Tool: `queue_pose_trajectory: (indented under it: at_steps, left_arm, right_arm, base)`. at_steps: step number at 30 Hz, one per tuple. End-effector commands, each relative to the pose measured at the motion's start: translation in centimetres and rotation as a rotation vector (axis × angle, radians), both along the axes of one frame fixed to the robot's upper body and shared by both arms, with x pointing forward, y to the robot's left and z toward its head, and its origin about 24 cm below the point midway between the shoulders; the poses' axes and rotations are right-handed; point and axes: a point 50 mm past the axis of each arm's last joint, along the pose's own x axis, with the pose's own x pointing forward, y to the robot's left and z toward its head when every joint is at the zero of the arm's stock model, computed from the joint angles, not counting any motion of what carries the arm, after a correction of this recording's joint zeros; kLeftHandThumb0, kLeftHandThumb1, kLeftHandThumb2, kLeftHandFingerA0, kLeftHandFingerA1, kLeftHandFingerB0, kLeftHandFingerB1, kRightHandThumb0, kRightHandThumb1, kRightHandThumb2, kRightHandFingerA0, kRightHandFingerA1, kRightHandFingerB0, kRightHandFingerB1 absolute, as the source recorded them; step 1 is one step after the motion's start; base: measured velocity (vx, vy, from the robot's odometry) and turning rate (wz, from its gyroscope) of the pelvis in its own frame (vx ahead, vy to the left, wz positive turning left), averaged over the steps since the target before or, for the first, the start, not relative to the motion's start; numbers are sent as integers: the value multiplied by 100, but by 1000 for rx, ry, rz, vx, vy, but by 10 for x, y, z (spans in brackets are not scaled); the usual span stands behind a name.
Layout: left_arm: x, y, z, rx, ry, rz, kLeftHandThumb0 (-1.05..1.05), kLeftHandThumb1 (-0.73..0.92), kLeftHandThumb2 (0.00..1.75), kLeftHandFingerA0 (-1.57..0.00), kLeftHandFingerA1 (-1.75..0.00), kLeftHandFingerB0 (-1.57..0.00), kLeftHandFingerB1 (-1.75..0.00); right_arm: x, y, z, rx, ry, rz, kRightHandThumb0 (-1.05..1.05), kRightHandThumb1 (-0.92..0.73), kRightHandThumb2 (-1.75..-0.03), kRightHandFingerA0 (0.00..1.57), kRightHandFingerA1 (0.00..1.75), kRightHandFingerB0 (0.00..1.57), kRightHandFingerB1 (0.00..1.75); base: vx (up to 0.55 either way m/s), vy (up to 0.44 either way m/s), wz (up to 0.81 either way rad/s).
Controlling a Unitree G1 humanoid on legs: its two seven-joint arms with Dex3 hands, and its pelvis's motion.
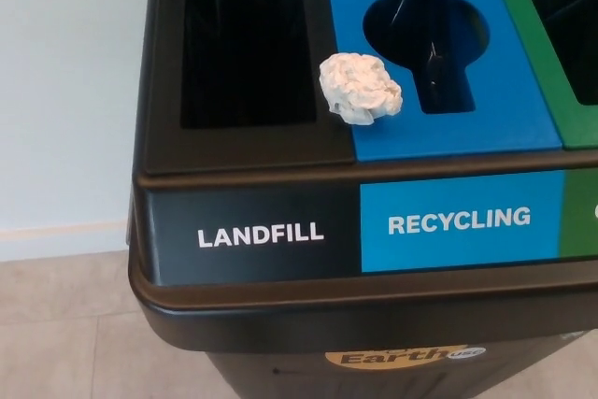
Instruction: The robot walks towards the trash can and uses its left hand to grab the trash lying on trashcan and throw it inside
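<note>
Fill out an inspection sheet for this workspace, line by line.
Surface: dark brown three-compartment trash can top, with black, blue and green panels.
Job's things: crumpled white paper ball lying on the seam between the black landfill panel and the blue recycling panel, beside the rectangular landfill opening.
Clutter: nothing seen.
Hands: neither in view.
Cables: nothing seen.
Surroundings: pale wall at left, beige tiled floor below.
</note>
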Motion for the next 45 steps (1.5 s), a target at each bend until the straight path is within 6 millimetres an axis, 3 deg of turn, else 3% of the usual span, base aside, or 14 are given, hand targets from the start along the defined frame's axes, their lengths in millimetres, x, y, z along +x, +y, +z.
queue_pose_trajectory:
  at_steps: [1, 6, 14, 16, 22, 27, 32, 33, 38, 39, 42, 43, 44, 45]
  left_arm:
    - [5, -44, 95, 270, -122, -162, -67, 35, 81, -40, -72, -37, -59]
    - [9, -92, 142, 340, -261, -345, -46, 31, 74, -36, -60, -31, -53]
    - [15, -148, 174, 307, -399, -544, -69, 39, 79, -34, -57, -40, -52]
    - [16, -155, 174, 318, -398, -566, -60, 47, 55, -41, -51, -46, -42]
    - [37, -207, 159, 348, -330, -714, -70, 48, 55, -46, -53, -48, -42]
    - [39, -215, 157, 357, -310, -723, -70, 48, 55, -46, -53, -48, -42]
    - [59, -255, 141, 468, -193, -810, -74, 39, 83, -47, -62, -36, -48]
    - [64, -267, 145, 528, -174, -840, -79, 53, 57, -38, -63, -38, -39]
    - [73, -294, 163, 657, -111, -894, -84, 54, 58, -15, -52, -25, -34]
    - [74, -297, 166, 670, -102, -897, -83, 43, 85, -10, -53, -19, -43]
    - [77, -309, 173, 685, -43, -924, -39, 11, 84, -5, -55, 0, -49]
    - [79, -313, 174, 686, -13, -944, -83, 47, 92, -2, -39, -10, -36]
    - [79, -314, 174, 687, -5, -950, -83, 47, 92, -2, -39, -10, -36]
    - [80, -315, 174, 686, 8, -953, -92, 54, 56, -2, -44, -9, -32]
  right_arm:
    - [0, -3, 4, -1, -12, -2, -60, -45, -75, 15, 49, 23, 44]
    - [-3, -2, 1, 5, 3, -4, -58, -45, -74, 18, 49, 24, 43]
    - [-6, -2, -2, -6, 35, -2, -52, -56, -57, 22, 40, 30, 34]
    - [-5, -1, -2, -13, 35, 10, -54, -56, -57, 23, 40, 31, 34]
    - [-2, 6, -5, -13, 33, 48, -58, -56, -56, 24, 42, 31, 35]
    - [-2, 7, -6, -12, 33, 53, -58, -56, -56, 24, 42, 31, 35]
    - [0, 10, -8, -38, 48, 72, -61, -57, -56, 24, 43, 30, 34]
    - [0, 10, -8, -31, 43, 69, -59, -57, -56, 24, 41, 30, 34]
    - [2, 12, -6, -19, 13, 71, -57, -56, -57, 25, 44, 32, 34]
    - [2, 12, -6, -21, 10, 73, -57, -56, -56, 26, 44, 32, 34]
    - [3, 13, -6, -28, 8, 86, -59, -56, -56, 25, 44, 32, 34]
    - [4, 13, -6, -37, 13, 90, -58, -56, -57, 26, 43, 31, 33]
    - [5, 14, -6, -39, 14, 91, -58, -56, -57, 26, 43, 31, 33]
    - [5, 14, -6, -40, 12, 90, -59, -56, -56, 26, 43, 32, 33]
  base:
    - [0, 0, 0]
    - [0, 0, 0]
    - [0, 0, 0]
    - [0, 0, 0]
    - [0, 0, 0]
    - [0, 0, 0]
    - [0, 0, 0]
    - [0, 0, 0]
    - [0, 0, 0]
    - [0, 0, 0]
    - [0, 0, 0]
    - [0, 0, 0]
    - [0, 0, 0]
    - [0, 0, 0]
